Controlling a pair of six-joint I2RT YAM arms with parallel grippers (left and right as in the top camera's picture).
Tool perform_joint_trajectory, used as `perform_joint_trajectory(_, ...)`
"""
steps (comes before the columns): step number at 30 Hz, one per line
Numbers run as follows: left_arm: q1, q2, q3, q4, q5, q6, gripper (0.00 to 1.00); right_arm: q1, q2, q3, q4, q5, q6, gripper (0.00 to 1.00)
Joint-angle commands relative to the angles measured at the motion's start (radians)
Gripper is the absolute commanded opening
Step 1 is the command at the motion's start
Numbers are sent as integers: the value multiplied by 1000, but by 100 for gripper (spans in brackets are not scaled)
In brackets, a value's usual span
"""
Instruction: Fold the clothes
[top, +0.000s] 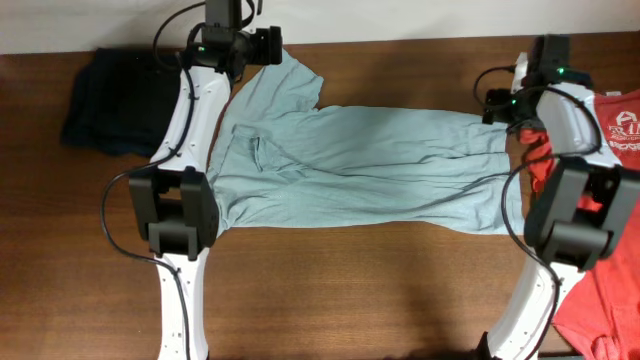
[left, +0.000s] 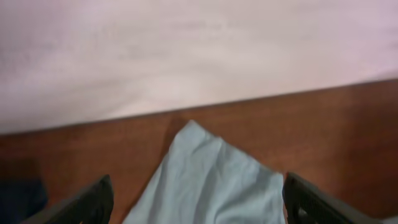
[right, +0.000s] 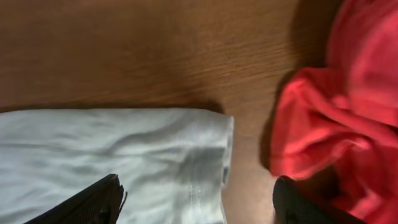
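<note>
Clothes lie to either side of me. The chief one, the pale blue-grey T-shirt (top: 350, 165), is spread flat on the counter (top: 350, 300) between my two arms, reaching from my left jaws across to my right jaws.

From overhead I see the whole of it. One short sleeve (top: 292, 82) points toward the far edge just under my left jaws, and the hem end lies beneath my right jaws. That view does not show how far either pair stands apart, but my wrist views do.

In the left wrist view my two dark fingers (left: 87, 202) stand wide with nothing pinched. The sleeve's corner (left: 211, 180) lies on the wood between them, and a pale wall (left: 186, 50) rises past the counter's far edge.

In the right wrist view my fingers (right: 93, 202) also stand wide and grip nothing. The shirt's stitched hem corner lies between them, nearer the right one. Bunched cloth of the red T-shirt (right: 336, 124) lies just outside my right jaws, near the hem, with a strip of bare wood showing between the two. Only the overhead view shows its white print (top: 622, 130) and how it runs down beside my right arm.

A dark navy garment (top: 110, 100) lies well to the left of my left jaws. The left wrist view catches only a dim corner of it (left: 18, 199).
</note>
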Motion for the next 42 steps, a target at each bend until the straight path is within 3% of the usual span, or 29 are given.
perform_joint_trajectory(1,2,41,3,37,14,19,87,4,47,18,14,1,3,82)
perform_joint_trajectory(12,-3,201,3,167,14,18,87,4,68,18,19,-2,3,78)
perform_joint_trajectory(24,-4,282,3,205,6,19,86,4,73,18,21,-2,3,77)
perform_joint_trajectory(34,-4,301,3,205,-40,41,71,4,107,13,44,-3,6,75)
perform_joint_trajectory(38,-4,301,3,205,-43,51,54,4,108,12,52,-2,6,69)
perform_joint_trajectory(42,-4,301,3,197,-43,64,42,4,109,12,56,-2,6,57)
